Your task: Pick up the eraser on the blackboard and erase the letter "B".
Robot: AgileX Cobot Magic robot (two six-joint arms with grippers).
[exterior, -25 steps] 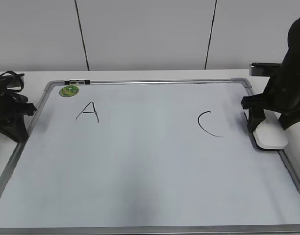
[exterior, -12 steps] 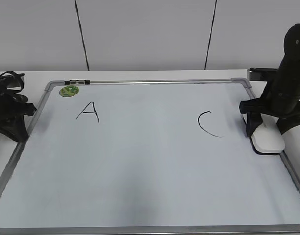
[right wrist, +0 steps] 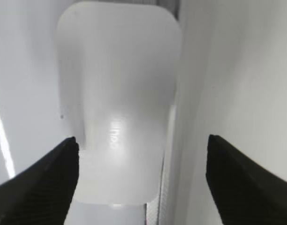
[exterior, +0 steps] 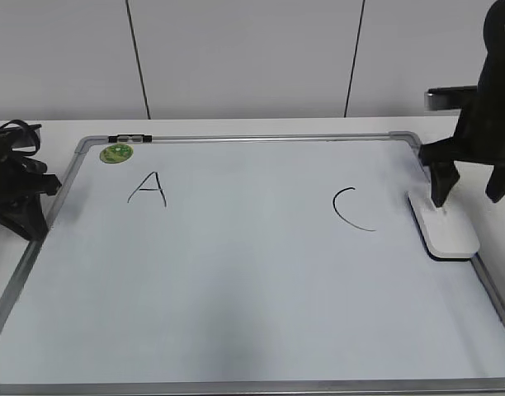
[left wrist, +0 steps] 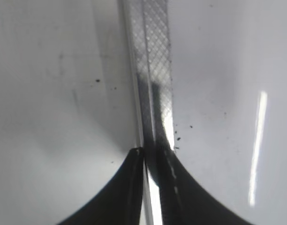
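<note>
Bright, even overhead light — the blackboard (exterior: 252,280) shows a soft grey sheen and faint shadows. Both wrist views are blurred: a glare streak lies right of the frame, and the eraser (right wrist: 117,103) carries a hazy highlight — edges soft.

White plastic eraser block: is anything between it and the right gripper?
Nothing visible. The open right gripper hangs directly above the white rounded plastic eraser block, which lies alone at the right edge of the white silver-framed board.
</note>
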